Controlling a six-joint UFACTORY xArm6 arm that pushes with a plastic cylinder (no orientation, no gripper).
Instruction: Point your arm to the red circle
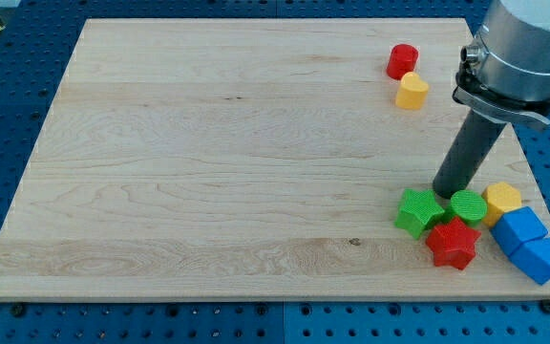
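Wooden board (208, 143) on blue pegboard: my tip (444, 191), a fingerless rod, touches 2 green blocks near the bottom-right corner, well apart from the red circle (402, 61) near the top-right corner.

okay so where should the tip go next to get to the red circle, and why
Probably slide my tip toward the view's top, slightly left. It sits by the green star and green circle near the bottom right, while the red circle is near the top, just above the yellow heart. The board between looks clear.
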